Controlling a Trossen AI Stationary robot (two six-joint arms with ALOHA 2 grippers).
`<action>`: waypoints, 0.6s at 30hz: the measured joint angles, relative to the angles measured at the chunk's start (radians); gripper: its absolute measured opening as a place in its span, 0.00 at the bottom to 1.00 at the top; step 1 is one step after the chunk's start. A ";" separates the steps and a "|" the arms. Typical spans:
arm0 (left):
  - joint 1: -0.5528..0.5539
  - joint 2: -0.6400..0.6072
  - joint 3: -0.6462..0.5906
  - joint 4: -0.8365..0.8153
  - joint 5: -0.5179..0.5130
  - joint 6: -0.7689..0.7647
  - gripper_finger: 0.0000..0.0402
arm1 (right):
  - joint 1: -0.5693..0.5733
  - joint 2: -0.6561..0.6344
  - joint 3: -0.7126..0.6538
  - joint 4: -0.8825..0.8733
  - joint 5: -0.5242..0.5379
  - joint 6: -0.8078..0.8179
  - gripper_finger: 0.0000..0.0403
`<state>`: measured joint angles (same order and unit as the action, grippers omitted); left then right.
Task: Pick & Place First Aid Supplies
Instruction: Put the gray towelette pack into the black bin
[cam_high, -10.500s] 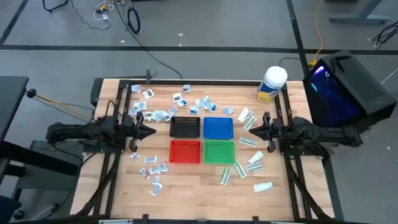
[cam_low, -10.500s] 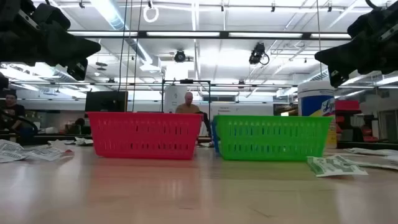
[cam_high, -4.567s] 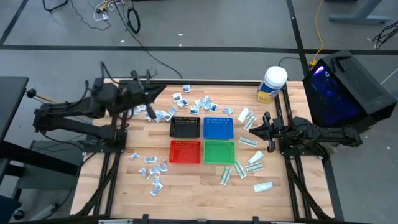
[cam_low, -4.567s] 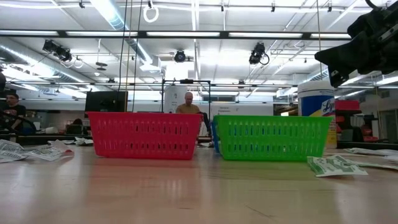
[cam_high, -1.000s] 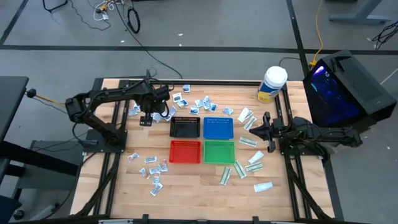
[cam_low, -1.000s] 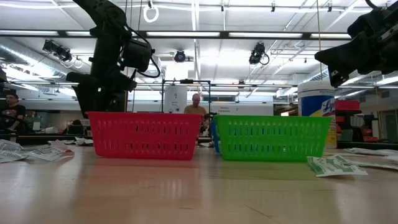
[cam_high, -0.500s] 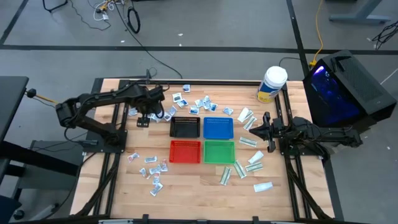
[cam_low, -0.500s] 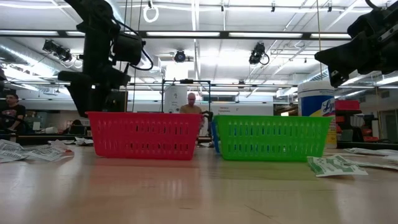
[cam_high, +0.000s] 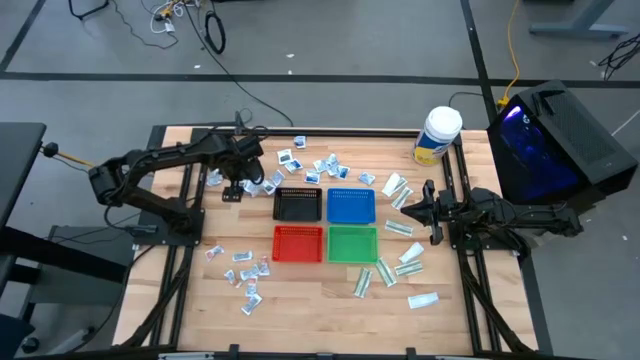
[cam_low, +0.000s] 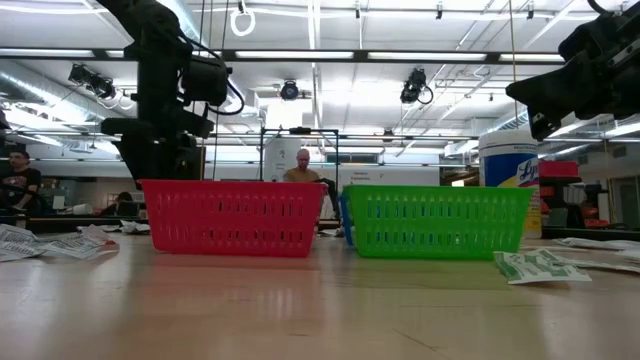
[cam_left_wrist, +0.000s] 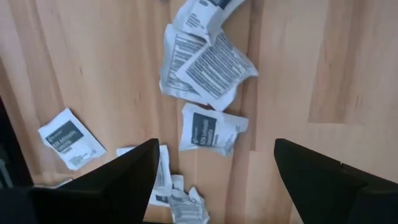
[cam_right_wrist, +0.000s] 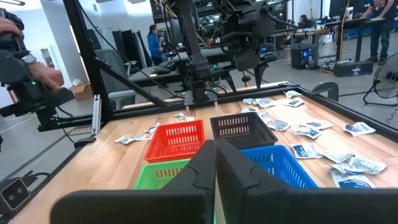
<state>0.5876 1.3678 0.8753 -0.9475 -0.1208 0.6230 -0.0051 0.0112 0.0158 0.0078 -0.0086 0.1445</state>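
The left gripper (cam_high: 238, 182) hangs spread wide over the squarish white packets (cam_left_wrist: 210, 129) scattered on the wooden table (cam_high: 310, 290) beside the black tray (cam_high: 297, 204) — gripping nothing. The right gripper (cam_high: 405, 208) waits pressed together near the narrow green-and-white packets (cam_high: 398, 229).

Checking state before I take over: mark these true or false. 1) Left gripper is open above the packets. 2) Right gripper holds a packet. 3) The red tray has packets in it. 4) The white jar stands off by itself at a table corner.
1) True: the left gripper hangs open over a squarish packet.
2) False: the right gripper is shut, holding nothing.
3) False: the red tray is empty.
4) True: the white jar stands alone.
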 joint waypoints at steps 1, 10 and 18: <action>0.005 0.000 0.000 0.002 0.009 0.007 0.81 | 0.000 0.000 0.000 0.000 0.000 0.000 0.04; 0.011 0.000 0.000 0.013 0.040 0.104 0.81 | 0.000 0.000 0.000 0.000 0.000 0.000 0.04; 0.011 0.000 0.000 0.019 0.039 0.086 0.81 | 0.000 0.000 0.000 0.000 0.000 0.000 0.04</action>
<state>0.5983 1.3682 0.8753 -0.9283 -0.0818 0.7091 -0.0048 0.0111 0.0154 0.0078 -0.0085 0.1444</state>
